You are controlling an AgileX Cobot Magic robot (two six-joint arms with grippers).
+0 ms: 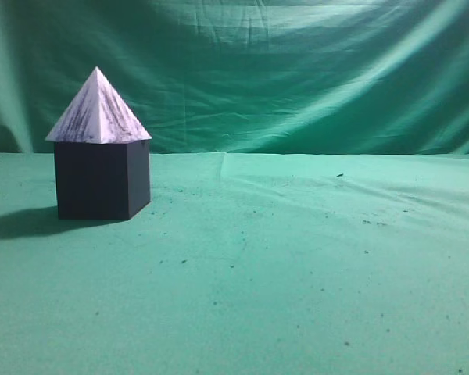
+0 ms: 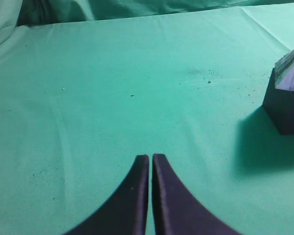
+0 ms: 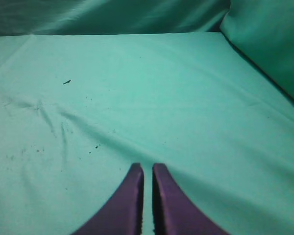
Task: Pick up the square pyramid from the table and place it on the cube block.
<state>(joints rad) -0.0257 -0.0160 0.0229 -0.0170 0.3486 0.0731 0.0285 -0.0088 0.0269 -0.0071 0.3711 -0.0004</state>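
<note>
The square pyramid (image 1: 98, 111) sits upright on top of the cube block (image 1: 102, 180) in your exterior view, its base flush across the cube's top face and its tip pointing to 12 o'clock. The pair stands at about 9 o'clock in the frame, on the green desk (image 1: 297, 273), and casts a shadow toward the left edge. Dark specks dot the cloth, and a draped green backdrop (image 1: 297, 70) hangs behind. Neither arm shows here.

In your left wrist view, the left gripper (image 2: 151, 159) hangs low in the frame at 6 o'clock over bare desk (image 2: 112, 88); its jaws are clenched together with only a hairline seam between them, and they grasp nothing. The cube block (image 2: 284, 107) appears at 3 o'clock, cut off by the frame edge, well apart from the jaws, with a slice of the pyramid's (image 2: 293, 68) streaked base on top of it.

In your right wrist view, the right gripper (image 3: 147, 169) also sits at 6 o'clock above wrinkled cloth (image 3: 137, 98), jaws drawn nearly together with a thin slit between them, empty. Neither block shows here.
</note>
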